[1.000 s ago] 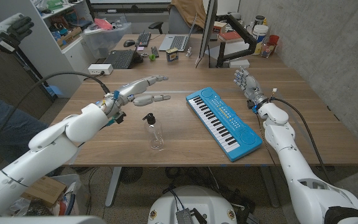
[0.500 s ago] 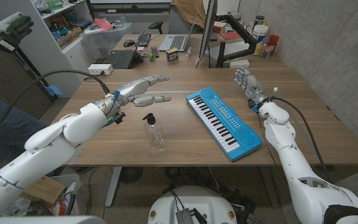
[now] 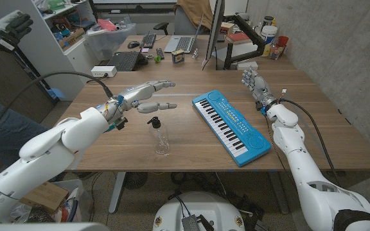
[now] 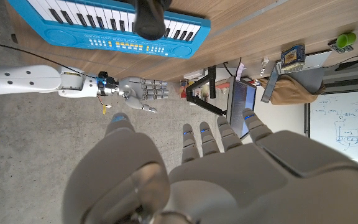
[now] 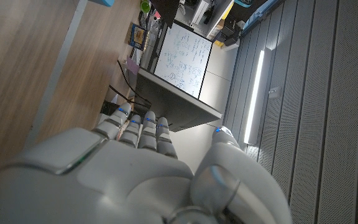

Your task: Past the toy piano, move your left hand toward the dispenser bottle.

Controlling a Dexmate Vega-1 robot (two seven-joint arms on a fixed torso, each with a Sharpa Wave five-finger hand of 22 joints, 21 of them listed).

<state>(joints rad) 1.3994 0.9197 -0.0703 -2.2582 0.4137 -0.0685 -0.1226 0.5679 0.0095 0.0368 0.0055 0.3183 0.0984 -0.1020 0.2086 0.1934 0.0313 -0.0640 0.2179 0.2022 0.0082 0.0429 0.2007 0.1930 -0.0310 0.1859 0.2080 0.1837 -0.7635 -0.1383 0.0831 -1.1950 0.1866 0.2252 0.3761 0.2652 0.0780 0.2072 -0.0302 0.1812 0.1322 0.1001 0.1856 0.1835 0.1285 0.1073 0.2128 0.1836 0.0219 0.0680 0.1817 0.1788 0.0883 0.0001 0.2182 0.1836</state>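
left hand [image 3: 145, 95] open, above table just behind dispenser bottle [image 3: 160, 135].

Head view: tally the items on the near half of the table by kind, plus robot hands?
Dispenser bottle: 1
Toy piano: 1
Robot hands: 2, left hand and right hand
Total: 4
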